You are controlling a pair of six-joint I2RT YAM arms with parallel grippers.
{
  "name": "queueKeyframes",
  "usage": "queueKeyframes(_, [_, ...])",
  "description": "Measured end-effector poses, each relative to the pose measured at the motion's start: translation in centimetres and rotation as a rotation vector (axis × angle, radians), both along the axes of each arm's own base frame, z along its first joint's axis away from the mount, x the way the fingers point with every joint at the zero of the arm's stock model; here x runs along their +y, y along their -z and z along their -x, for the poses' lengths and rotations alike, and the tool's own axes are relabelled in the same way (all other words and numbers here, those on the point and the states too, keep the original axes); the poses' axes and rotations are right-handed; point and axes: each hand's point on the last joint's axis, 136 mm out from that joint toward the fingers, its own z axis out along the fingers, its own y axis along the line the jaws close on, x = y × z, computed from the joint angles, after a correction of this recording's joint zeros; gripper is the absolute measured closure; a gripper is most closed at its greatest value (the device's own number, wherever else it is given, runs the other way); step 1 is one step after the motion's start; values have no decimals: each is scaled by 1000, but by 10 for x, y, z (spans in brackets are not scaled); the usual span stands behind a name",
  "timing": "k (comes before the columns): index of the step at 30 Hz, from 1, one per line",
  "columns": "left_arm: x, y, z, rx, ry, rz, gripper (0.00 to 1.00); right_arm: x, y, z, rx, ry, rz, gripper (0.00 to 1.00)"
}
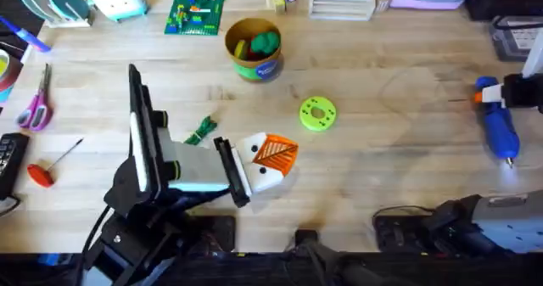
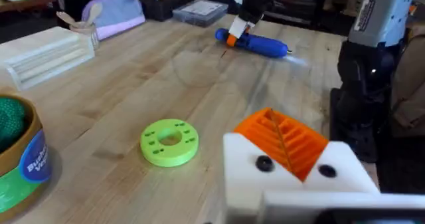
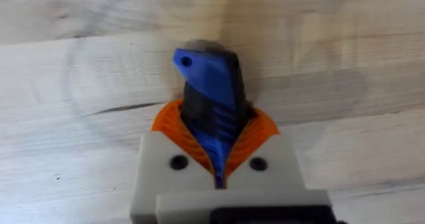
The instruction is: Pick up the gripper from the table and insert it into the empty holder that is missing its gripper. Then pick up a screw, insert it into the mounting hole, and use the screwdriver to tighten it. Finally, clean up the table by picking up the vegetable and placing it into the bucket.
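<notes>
Left gripper (image 1: pixel 273 157) sits low near the table's front, orange fingers pressed together with nothing between them. Right gripper (image 3: pixel 219 159) out at the right edge is pinching the screwdriver (image 1: pixel 499 126) above the table. Vegetable (image 1: pixel 201 131) lies just behind the left arm; bucket (image 1: pixel 254 50) farther back.

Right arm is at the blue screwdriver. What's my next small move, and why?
Probably lift the right tool slightly, straight up: its orange ribbed pads close on the thick blue cylindrical screwdriver, which is held above the wooden table.
</notes>
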Motion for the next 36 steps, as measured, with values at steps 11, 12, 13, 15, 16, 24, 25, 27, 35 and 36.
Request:
queueKeyframes(11, [0, 0, 0, 0, 0, 0, 995, -1, -94, -9, -206, 97, 121, 974])
queueKeyframes(12, [0, 0, 0, 0, 0, 0, 995, 0, -105, -8, -232, 111, 132, 974])
queueKeyframes(13, [0, 0, 0, 0, 0, 0, 995, 1, -114, -7, -254, 123, 140, 974])
queueKeyframes(15, [0, 0, 0, 0, 0, 0, 995, 4, -132, -3, -293, 143, 154, 974])
queueKeyframes(16, [0, 0, 0, 0, 0, 0, 995, 6, -140, -1, -311, 153, 161, 974])
queueKeyframes(24, [0, 0, 0, 0, -1, 0, 995, 37, -210, 6, -517, 163, 198, 975])
queueKeyframes(25, [0, 0, 0, 0, -1, 0, 995, 46, -221, 6, -556, 149, 193, 975])
queueKeyframes(27, [0, 0, 0, 0, -1, 0, 995, 63, -239, 9, -622, 134, 177, 975])
queueKeyframes(35, [0, 0, 0, 0, -1, 0, 995, 126, -308, 33, -907, 38, 147, 975])
queueKeyframes(36, [0, 0, 0, 0, -1, 0, 995, 134, -315, 35, -958, 22, 138, 975])
